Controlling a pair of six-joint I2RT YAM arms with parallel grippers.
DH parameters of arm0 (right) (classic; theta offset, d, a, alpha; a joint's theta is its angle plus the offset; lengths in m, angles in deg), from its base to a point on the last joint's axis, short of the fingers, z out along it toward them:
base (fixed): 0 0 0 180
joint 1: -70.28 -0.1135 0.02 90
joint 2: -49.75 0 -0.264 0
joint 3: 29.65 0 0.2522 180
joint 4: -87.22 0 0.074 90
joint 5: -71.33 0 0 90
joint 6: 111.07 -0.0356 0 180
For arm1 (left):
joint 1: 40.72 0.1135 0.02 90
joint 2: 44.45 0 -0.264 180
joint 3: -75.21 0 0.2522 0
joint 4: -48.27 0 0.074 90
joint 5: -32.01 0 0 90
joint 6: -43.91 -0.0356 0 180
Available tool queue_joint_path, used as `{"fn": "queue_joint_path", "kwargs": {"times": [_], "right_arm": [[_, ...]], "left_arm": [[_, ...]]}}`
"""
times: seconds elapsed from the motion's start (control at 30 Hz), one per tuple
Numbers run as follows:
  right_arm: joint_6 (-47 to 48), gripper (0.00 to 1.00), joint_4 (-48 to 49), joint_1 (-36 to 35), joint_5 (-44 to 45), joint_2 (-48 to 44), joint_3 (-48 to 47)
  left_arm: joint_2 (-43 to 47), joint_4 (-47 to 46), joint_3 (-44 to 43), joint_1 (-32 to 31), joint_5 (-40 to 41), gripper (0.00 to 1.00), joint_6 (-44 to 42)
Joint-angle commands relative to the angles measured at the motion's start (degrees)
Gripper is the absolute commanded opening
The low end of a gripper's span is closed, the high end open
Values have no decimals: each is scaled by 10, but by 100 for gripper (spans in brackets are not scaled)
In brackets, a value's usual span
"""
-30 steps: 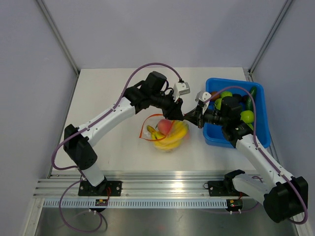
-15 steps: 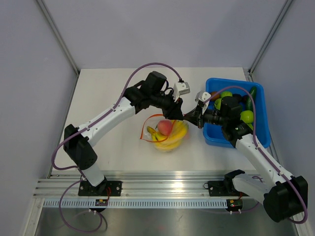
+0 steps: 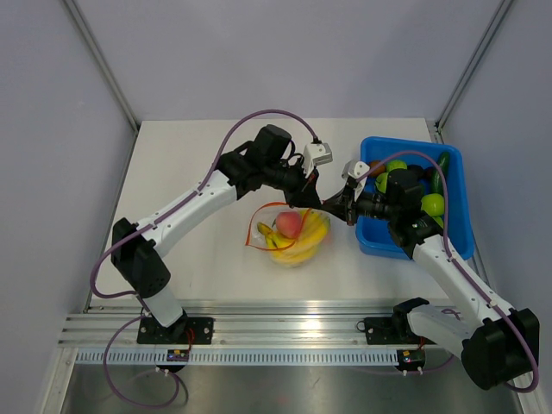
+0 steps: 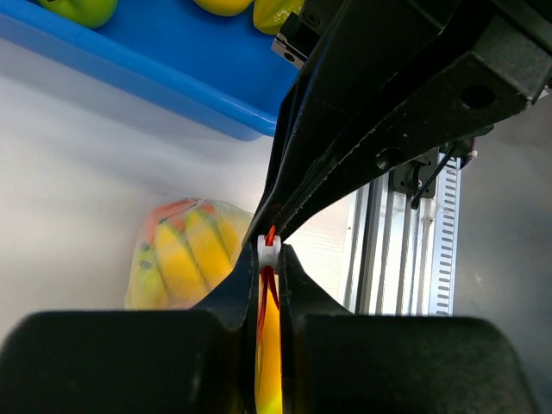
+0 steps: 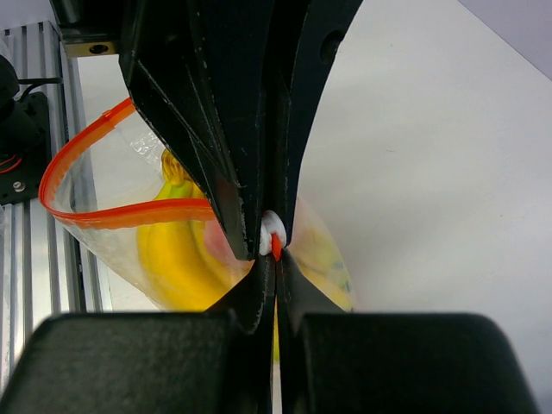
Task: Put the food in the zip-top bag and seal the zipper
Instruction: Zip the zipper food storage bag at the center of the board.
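No readable text, labels, brands or numbers in any view. A small dark mark [image 3: 448, 311] on the right arm [image 3: 440, 267], near its base, is too small to read.

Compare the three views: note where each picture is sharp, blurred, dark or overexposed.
Top external: evenly lit, sharp, shadows faint around the zip-top bag. Left wrist: left claw a dark, blurred silhouette; bananas soft. Right wrist: right claw black and blurred; zipper crisp; table washed out.
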Motion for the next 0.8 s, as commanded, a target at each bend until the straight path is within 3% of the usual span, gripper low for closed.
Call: {"fn": "queue_joint_path", "kwargs": {"times": [0.0,0.6,0.77], "right_arm": [[6,0,16,1,8,-5,-16],[-107,0,73,58,194,-14,-2],[-140,0,86,67,264,-9,-1]], "left_arm": [[3,-30,-27,-9,-38,0,5],[62,-33,64,29,-18,0,-10],[76,0,82,46,40,0,-21]]}}
